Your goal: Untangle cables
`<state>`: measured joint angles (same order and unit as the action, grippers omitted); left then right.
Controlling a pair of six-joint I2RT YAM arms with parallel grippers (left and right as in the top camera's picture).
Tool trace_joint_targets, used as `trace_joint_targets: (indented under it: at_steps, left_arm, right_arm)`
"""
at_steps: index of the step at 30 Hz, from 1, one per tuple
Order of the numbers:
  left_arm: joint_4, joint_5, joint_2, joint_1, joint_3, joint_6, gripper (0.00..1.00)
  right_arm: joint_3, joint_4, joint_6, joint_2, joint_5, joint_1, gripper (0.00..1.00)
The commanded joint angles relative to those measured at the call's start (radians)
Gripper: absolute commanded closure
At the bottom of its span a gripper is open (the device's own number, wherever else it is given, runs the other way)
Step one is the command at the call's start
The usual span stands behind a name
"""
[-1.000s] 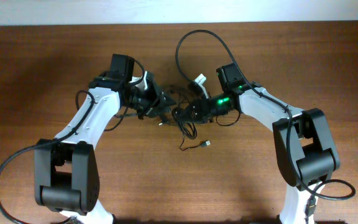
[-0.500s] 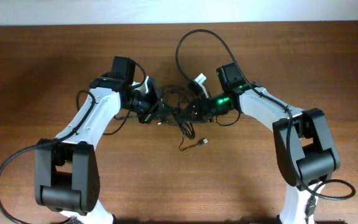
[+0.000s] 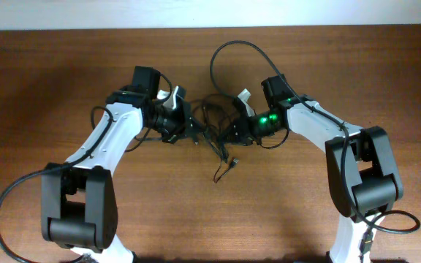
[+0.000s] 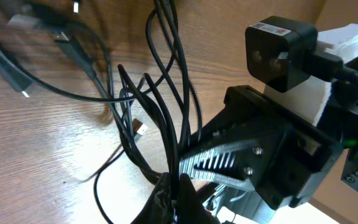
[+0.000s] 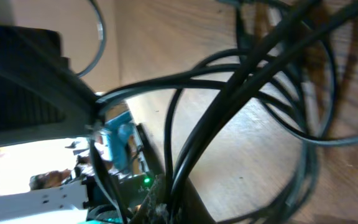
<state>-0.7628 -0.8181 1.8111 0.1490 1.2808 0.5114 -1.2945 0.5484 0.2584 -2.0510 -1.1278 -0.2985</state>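
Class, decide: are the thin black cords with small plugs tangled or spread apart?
Tangled. The thin black cords cross and loop in one clump overhead; the left wrist view shows strands bunched together.

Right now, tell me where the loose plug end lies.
Overhead view: the loose plug end lies on the table, centre, just below the cables bunched between the left gripper and right gripper.

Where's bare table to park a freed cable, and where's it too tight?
Free: the wide front-centre patch of table between the two arm bases, below the loose plug end. Also free are the strips outside the left arm and outside the right arm. Crowded: the middle, where the left gripper and right gripper are both shut on the cables.
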Motion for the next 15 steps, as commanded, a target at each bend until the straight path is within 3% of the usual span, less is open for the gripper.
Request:
trace_joint_targets:
  at_steps: [1, 5, 11, 15]
  left_arm:
    - [0.001, 0.003, 0.006, -0.057, -0.005, -0.082, 1.0]
    - [-0.024, 0.074, 0.006, -0.108, -0.005, -0.148, 1.0]
    - [-0.07, 0.486, 0.006, -0.114, -0.007, -0.15, 1.0]
    - [-0.064, 0.537, 0.006, -0.114, -0.032, -0.15, 1.0]
  right_arm:
    - [0.0, 0.026, -0.016, -0.016, 0.171, 0.006, 0.96]
    - [0.0, 0.089, -0.016, -0.016, 0.355, 0.006, 0.95]
    - [0.0, 0.188, -0.016, -0.016, 0.724, 0.006, 0.9]
    - [0.0, 0.212, -0.016, -0.016, 0.85, 0.006, 0.89]
